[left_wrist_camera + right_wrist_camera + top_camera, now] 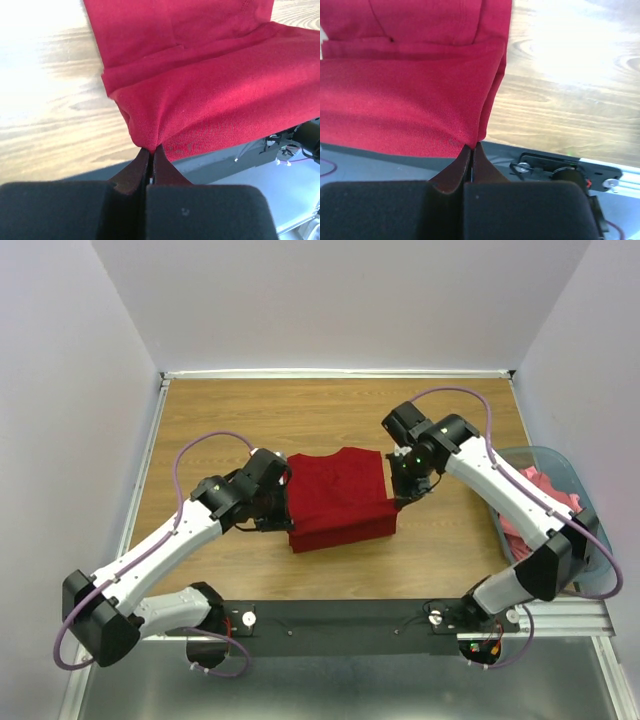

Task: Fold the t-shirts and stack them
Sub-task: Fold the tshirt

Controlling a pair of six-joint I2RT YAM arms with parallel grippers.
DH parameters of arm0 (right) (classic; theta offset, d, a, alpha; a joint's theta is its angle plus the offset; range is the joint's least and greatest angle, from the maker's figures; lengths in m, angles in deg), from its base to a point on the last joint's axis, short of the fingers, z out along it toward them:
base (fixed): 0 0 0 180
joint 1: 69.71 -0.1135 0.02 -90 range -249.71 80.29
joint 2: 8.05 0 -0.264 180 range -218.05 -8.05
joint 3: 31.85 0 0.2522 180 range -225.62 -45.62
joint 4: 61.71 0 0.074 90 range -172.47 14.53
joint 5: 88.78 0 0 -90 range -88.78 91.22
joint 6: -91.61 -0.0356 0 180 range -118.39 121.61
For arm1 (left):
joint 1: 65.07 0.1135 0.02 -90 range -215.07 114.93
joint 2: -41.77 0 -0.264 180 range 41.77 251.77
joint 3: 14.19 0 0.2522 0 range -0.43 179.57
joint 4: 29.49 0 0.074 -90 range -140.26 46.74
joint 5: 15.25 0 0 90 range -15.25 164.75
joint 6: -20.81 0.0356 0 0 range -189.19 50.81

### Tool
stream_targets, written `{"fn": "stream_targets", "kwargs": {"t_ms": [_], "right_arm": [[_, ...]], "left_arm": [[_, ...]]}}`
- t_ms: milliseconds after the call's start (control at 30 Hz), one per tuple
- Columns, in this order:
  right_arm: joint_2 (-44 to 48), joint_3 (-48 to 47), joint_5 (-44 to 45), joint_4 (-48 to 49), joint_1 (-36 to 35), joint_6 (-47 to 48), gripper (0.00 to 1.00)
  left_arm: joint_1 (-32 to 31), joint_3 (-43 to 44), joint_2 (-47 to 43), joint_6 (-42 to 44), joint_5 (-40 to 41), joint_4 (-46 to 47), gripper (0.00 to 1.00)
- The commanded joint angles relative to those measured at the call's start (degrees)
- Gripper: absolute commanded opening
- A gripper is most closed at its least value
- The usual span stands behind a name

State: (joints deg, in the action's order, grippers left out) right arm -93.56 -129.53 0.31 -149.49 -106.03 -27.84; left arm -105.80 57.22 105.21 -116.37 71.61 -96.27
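Mid-fold on the red shirt [338, 495]: it lies on the table [230, 410], left of the basket [560, 455]. Left gripper [151, 151] is clamped on the shirt corner far from the basket, right gripper [471, 146] on the corner nearer it. Next, probably: carry both corners over in step, lay flat, release. Only the top view shows pink shirts [512, 532] in the basket; only the wrist views show the pinched layers.

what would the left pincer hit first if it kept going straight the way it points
The dark red t-shirt: the left pincer is shut on its folded edge, so going on would push straight into the cloth. Beyond that, depth is unclear.
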Motion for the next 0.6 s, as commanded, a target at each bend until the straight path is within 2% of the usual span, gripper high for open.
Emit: {"fn": "stream_targets", "kwargs": {"t_ms": [0,367,567], "right_arm": [[-3.07,-3.53,5.83,-2.36,0.28,2.73,0.01],[-11.33,-11.17,9.08,-0.25,1.95,7.04,0.01],[-16.96,-18.38,9.26,0.45,3.18,9.32,0.01]], "left_arm": [[2.23,-2.89,1.07,3.93,-3.1,3.88,0.0],[9.43,-0.7,6.61,10.26,-2.75,9.59,0.0],[12.43,1.06,9.77,13.16,-3.37,11.88,0.0]]}}
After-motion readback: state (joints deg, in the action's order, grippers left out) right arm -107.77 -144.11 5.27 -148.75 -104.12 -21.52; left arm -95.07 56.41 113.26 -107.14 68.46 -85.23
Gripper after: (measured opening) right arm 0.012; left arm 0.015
